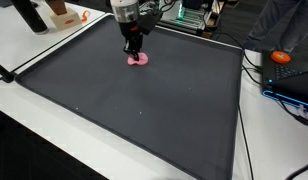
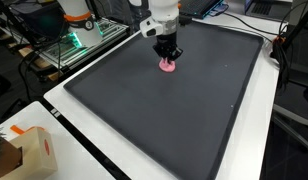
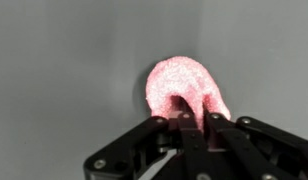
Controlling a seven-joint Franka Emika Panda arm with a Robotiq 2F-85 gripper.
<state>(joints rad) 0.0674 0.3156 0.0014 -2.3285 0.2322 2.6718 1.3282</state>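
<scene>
Where its jaws nearly meet, the end effector (image 3: pixel 191 118) pinches a lump (image 3: pixel 179 80) — pink.

A robotics lab — lit electronics rack (image 2: pixel 76 40), loose cables (image 1: pixel 254 72), white bench (image 1: pixel 24 122) under a black mat (image 1: pixel 134 105)

— We see soft, even overhead light in both exterior views; the dark mat (image 1: pixel 144 110) looks matte, and the pictures are small and coarse.
— In our wrist view it is brighter: the jaws are blurred, and a faint shadow rims the pink lump (image 3: pixel 184 88).
</scene>
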